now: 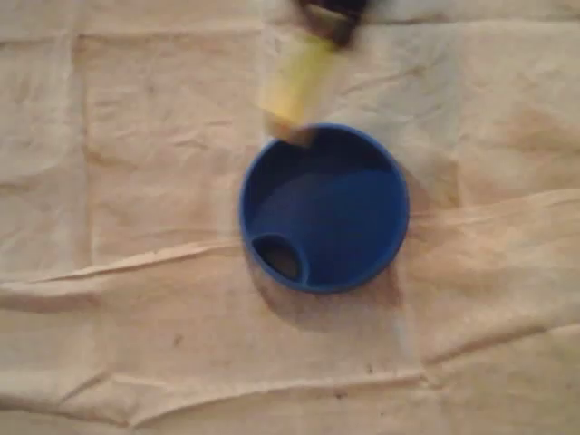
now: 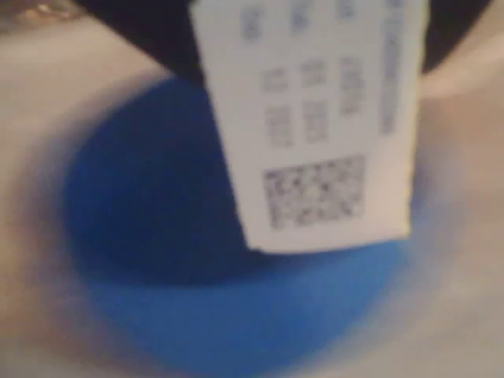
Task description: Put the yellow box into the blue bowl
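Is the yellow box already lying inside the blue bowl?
No, the yellow box is held by the hand over the rim of the blue bowl, not resting inside.

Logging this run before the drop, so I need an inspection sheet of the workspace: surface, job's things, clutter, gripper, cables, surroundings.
Surface: creased beige cloth, covering all in view.
Job's things: yellow box, blurred, hanging from the gripper, its lower end at the upper rim of the blue bowl in the overhead view.
Clutter: small dark ring inside the bowl, lower left; cannot tell what.
Gripper: at the top edge, shut on the box.
Cables: nothing seen.
Surroundings: nothing seen.
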